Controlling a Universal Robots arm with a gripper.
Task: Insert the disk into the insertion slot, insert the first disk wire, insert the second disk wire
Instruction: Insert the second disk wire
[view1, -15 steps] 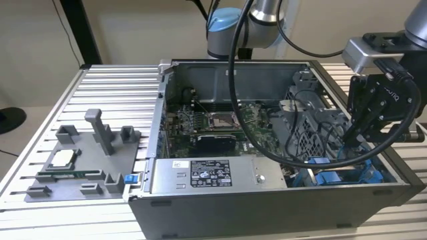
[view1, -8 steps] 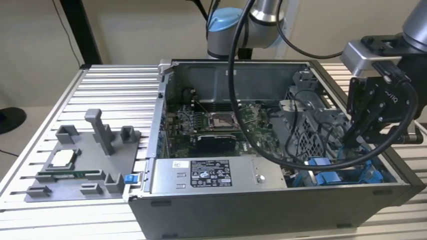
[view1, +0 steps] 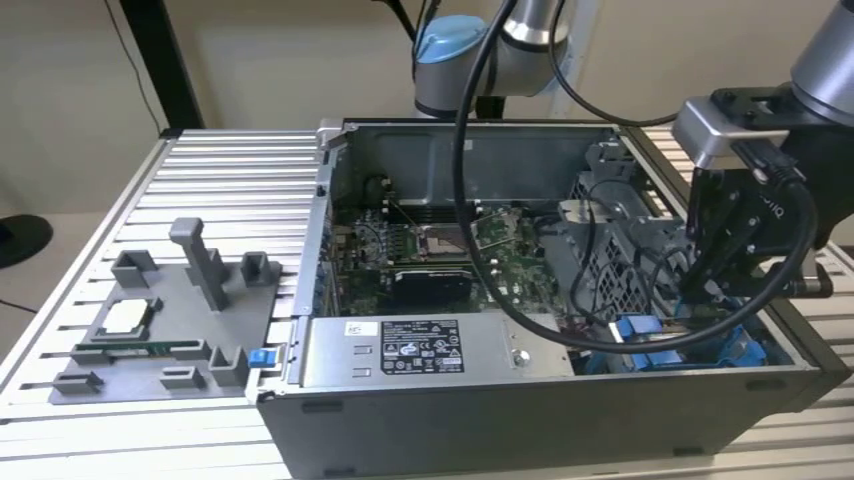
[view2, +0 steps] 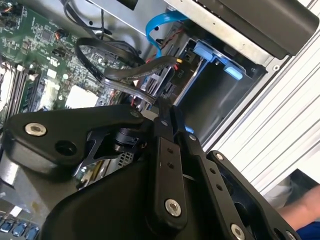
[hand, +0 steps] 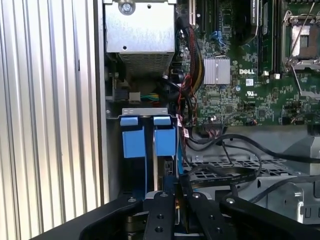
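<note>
Gripper (hand: 176, 200) pinched on wire (hand: 181, 187) — tight beside insertion slot (hand: 148, 137)

Matt black plastic gripper (hand: 176, 200), ribbed metal table (view1: 227, 190), blue plastic tabs (hand: 134, 137)

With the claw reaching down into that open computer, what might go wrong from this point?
The black gripper hangs low among loose black cables beside the blue plastic drive carrier; it might snag or tug one.

The thick black hose draped from the arm over the green motherboard could drag across the board's parts.

In the first wrist view the fingers sit close to the blue tabs, which a small misalignment could bend.
</note>
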